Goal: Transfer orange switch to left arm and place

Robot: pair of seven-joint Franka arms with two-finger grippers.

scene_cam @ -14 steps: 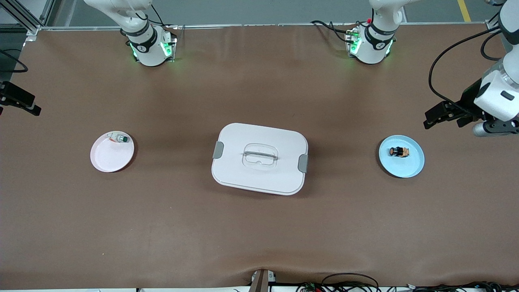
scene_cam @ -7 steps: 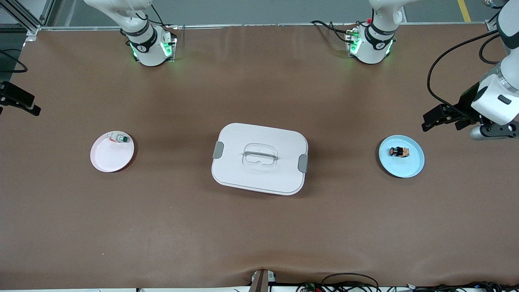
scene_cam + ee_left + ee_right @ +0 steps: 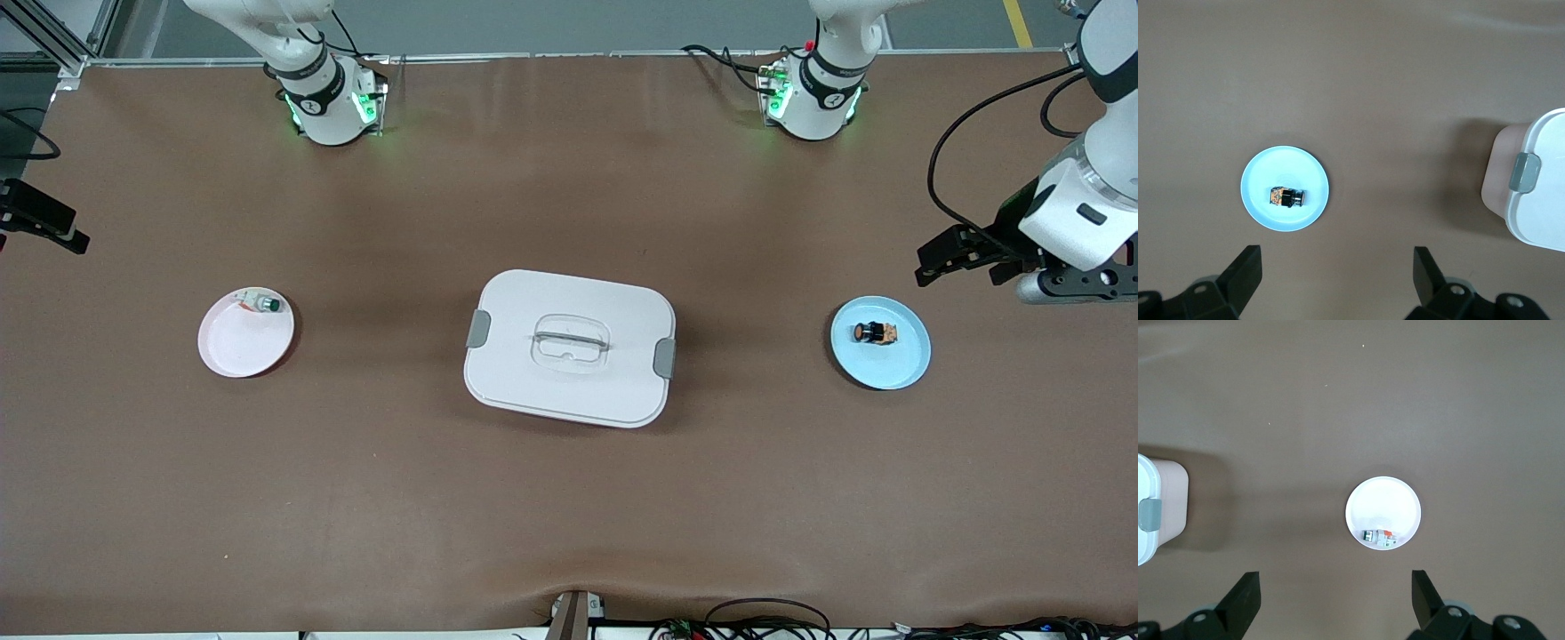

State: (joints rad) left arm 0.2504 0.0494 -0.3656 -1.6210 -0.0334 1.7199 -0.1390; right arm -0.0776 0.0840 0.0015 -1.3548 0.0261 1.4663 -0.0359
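The orange switch (image 3: 875, 332) lies on a blue plate (image 3: 909, 363) toward the left arm's end of the table; the left wrist view also shows the switch (image 3: 1287, 197) on the plate (image 3: 1298, 167). The white box (image 3: 569, 382) stands at the table's middle, between the two plates. My left gripper (image 3: 965, 265) hangs open and empty, high over bare table beside the blue plate; its fingers (image 3: 1248, 263) stand wide apart. My right gripper (image 3: 44, 222) is open and empty (image 3: 1335, 587), high over the right arm's end of the table.
A pale pink plate (image 3: 240, 347) holds a small silver part with a green cap (image 3: 265, 304) toward the right arm's end; it also shows in the right wrist view (image 3: 1383, 500). The box's edge shows in both wrist views (image 3: 1538, 200) (image 3: 1151, 513). Cables run along the table's near edge.
My left gripper has drifted a little toward the table's middle, closer to the blue plate. The right gripper, the switch and the box have not moved.
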